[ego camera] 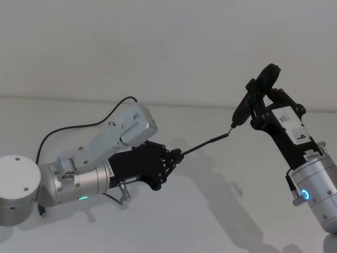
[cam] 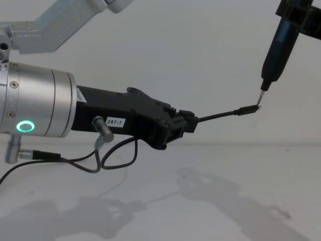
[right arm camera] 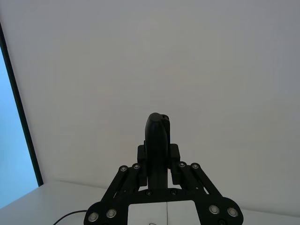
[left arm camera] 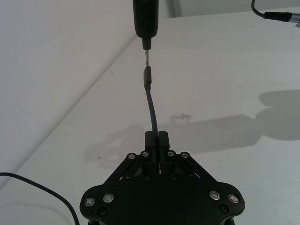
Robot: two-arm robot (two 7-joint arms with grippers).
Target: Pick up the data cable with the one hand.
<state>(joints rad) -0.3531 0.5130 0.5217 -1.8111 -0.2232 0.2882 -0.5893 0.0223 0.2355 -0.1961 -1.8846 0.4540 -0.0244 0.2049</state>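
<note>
Left pincer [cam: 186, 124] grips one data cable [cam: 225, 114]; right pincer [ego camera: 261, 100] holds one pen tool [cam: 277, 47].

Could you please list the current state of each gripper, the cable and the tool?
left gripper: shut on the data cable, held above the table.
data cable: lifted, plug end sticking out toward the pen-like tool.
right gripper: shut on the pen-like tool.
pen-like tool: held tip down, tip at the cable's plug.

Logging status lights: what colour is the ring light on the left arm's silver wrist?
Green; the ring light shows best in the chest view.
</note>
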